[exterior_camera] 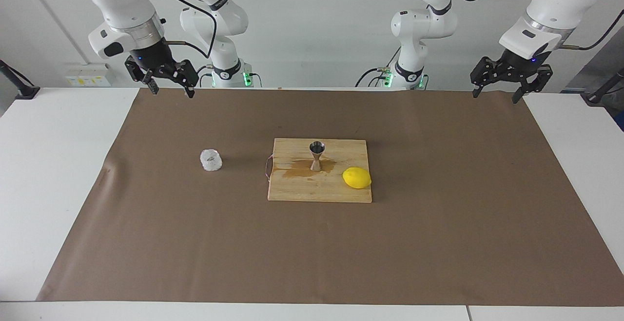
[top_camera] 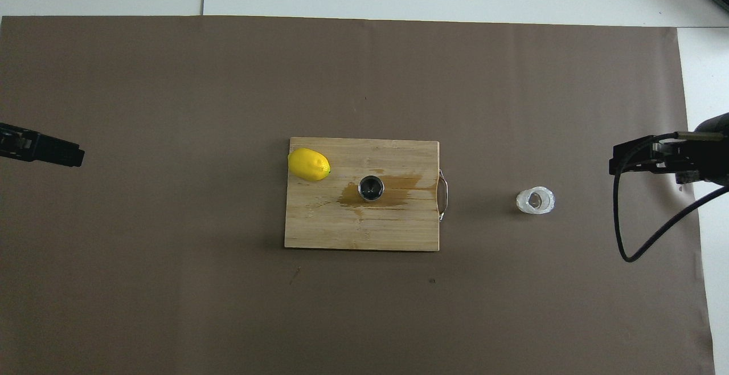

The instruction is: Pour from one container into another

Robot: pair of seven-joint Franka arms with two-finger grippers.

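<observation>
The white worktop [exterior_camera: 58, 174] is covered almost wholly by a brown paper sheet [exterior_camera: 438, 233]. On the sheet lie a wooden cutting board [exterior_camera: 312, 191] (wet with a brown stain near its middle) and, toward the right arm's end, a small clear faceted cup [exterior_camera: 211, 160], upright, well apart from the board.

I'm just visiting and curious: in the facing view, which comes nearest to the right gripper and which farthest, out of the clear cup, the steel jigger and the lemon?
From the right gripper:
1. Clear cup, on the brown mat toward the right arm's end.
2. Steel jigger, upright mid cutting board.
3. Lemon, at the board's edge toward the left arm's end.
</observation>
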